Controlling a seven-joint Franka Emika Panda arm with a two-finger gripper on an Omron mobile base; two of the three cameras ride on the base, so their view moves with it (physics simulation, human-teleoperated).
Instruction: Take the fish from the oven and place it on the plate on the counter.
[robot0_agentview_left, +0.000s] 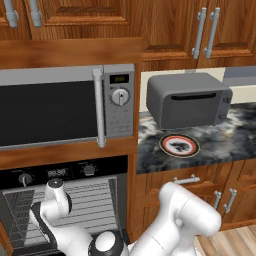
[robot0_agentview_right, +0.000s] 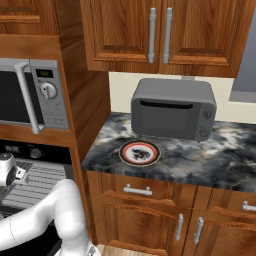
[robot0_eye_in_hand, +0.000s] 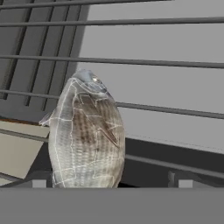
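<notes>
Arm bent low, reaching left and forward.
The white arm folds at its elbow, wrist pointing ahead; the gripper (robot0_eye_in_hand: 109, 181) stands wide, its two dark fingers (robot0_eye_in_hand: 38, 180) spread apart.

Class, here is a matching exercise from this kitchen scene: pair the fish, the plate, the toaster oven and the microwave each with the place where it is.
Things:
1. fish
2. plate
3. toaster oven
4. microwave

Places:
A. built into the wooden cabinet above the oven
B. on a wire rack inside the oven
C. at the back of the counter
D. on the counter, in front of the toaster oven

Pairs: 1-B, 2-D, 3-C, 4-A
</notes>
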